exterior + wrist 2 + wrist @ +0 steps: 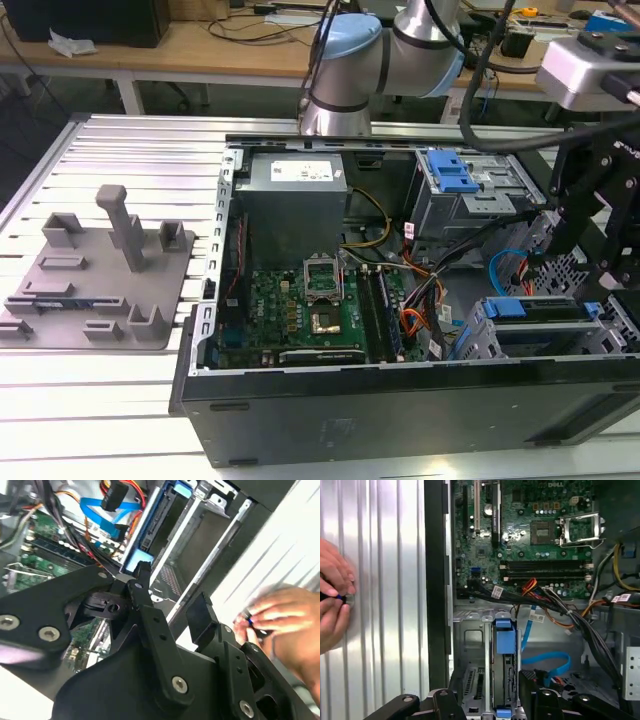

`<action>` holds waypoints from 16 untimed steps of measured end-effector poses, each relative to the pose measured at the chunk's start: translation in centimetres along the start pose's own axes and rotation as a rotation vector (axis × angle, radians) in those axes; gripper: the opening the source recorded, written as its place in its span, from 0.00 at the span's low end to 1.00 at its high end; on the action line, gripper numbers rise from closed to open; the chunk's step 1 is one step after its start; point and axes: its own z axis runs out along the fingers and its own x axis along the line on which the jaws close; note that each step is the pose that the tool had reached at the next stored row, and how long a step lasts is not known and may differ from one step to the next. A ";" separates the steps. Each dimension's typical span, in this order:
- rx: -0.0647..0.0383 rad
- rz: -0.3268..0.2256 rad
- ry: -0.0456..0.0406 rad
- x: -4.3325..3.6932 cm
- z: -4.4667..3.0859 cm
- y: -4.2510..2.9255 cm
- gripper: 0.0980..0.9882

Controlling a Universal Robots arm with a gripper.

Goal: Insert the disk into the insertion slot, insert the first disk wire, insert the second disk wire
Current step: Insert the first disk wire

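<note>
One disk (pixel 504 676), rigid, dense, likely shock-sensitive, standing edge-on in insertion slot (pixel 470 641); grasp by blue frame (pixel 504 636) sides; gripper (pixel 489 685) over slot, jaws spread wide, holding nothing.

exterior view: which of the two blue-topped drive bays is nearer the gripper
The lower drive cage at the exterior view's lower right, beside the gripper; the taller bay sits farther back.
</note>
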 end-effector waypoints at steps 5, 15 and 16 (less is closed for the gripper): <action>0.000 -0.004 0.1445 -2.08 -0.11 0.02 0.52; 0.000 -0.007 0.2334 -5.36 -0.10 -0.99 0.52; 0.000 -0.007 0.2344 -5.54 -0.10 -1.19 0.52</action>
